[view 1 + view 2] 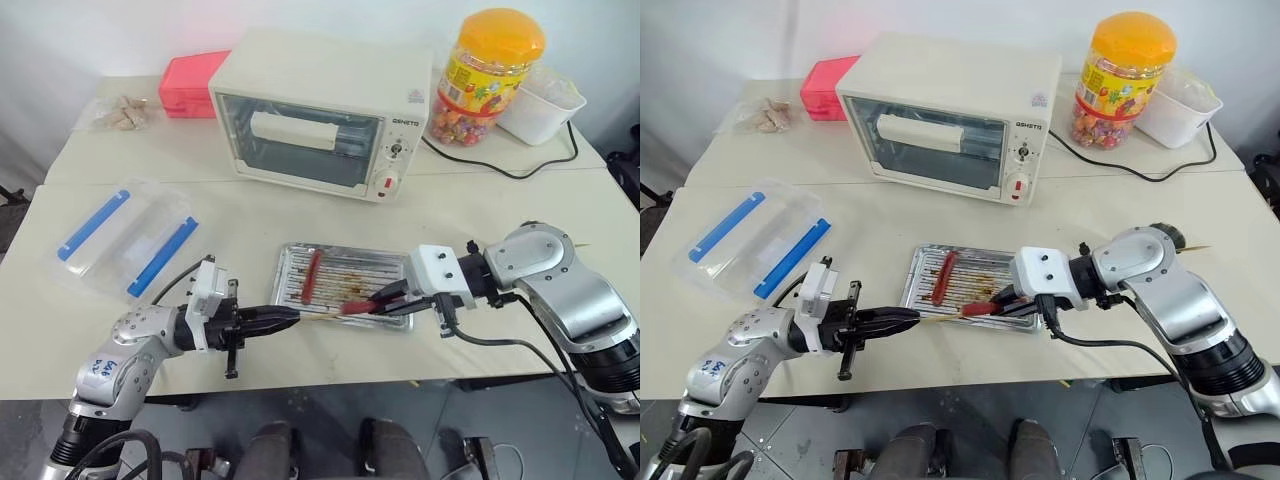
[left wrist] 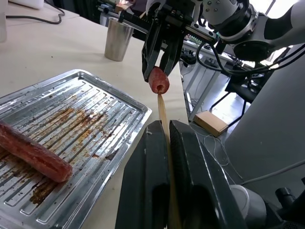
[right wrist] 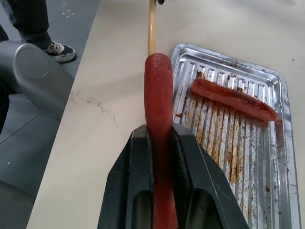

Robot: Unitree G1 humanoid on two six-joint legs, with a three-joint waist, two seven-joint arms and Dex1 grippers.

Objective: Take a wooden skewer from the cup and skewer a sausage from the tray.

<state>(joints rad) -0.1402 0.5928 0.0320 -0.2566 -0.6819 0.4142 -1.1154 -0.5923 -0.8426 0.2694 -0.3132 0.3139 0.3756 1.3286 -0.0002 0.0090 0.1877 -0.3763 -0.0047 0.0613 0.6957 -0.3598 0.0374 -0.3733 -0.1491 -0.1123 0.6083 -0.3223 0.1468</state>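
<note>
Left wrist view shows the left gripper [image 2: 167, 157] pinching the skewer [image 2: 162, 112], tip toward twelve o'clock at the sausage [image 2: 158, 80] clamped in the right gripper [image 2: 160, 67]; drive straight along its axis.

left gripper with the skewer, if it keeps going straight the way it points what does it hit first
Most likely the sausage held in the right gripper: the left gripper aims its wooden skewer at the sausage's end, tip already inside. Exact alignment is hard to judge.

A cream table [image 1: 500, 200] bears tray [image 1: 390, 262], oven [image 1: 320, 110], jar [image 1: 485, 75], box [image 1: 125, 235].
</note>
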